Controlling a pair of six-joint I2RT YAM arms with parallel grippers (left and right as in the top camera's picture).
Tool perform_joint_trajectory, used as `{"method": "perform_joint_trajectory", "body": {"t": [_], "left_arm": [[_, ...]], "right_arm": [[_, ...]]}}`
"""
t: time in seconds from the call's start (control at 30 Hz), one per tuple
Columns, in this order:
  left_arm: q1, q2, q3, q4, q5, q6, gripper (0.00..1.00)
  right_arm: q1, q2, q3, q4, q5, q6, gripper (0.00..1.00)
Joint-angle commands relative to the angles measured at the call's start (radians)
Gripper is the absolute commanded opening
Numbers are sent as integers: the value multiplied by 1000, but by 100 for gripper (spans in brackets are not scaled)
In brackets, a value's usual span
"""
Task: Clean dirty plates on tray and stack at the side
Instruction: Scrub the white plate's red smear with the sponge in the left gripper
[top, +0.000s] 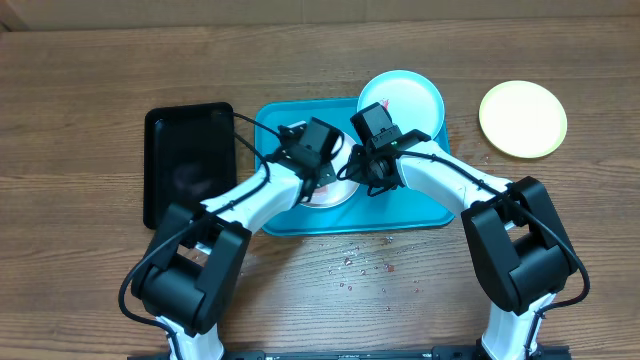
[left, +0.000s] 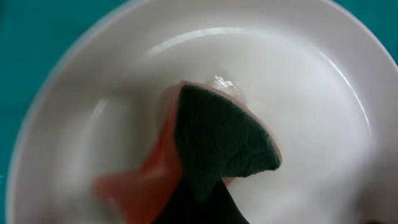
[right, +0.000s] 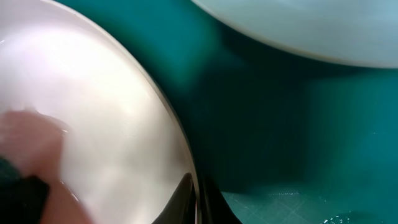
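Observation:
The plain white plate (top: 338, 192) (left: 311, 93) (right: 93, 106) lies on the turquoise tray (top: 420, 208) (right: 280, 124). My left gripper (top: 322, 172) (left: 199, 211) is shut on a sponge (left: 217, 137) with a dark green pad and an orange body, and presses it onto the plate's middle. My right gripper (top: 366, 176) (right: 198, 199) is shut on the white plate's right rim, one finger inside and one outside. The light blue plate (top: 402, 98) (right: 298, 25) rests over the tray's far right corner. The yellow-green plate (top: 522, 119) sits on the table to the right.
A black tray (top: 188, 165) lies left of the turquoise one. Small red specks and droplets (top: 365, 265) dot the wooden table just in front of the tray. Both arms cross over the tray's front half.

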Motion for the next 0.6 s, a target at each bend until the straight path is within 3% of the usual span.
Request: {"method": "perform_joint_trajectory", "body": {"t": [0.0, 0.2, 0.57], "left_arm": [[86, 39, -2, -6, -12, 97, 4], [127, 39, -2, -46, 83, 164, 4], [-6, 40, -2, -48, 134, 187, 4]], "right_arm": [[2, 37, 1, -11, 28, 11, 4], [2, 37, 1, -11, 28, 11, 4], [2, 37, 1, -11, 28, 10, 4]]}}
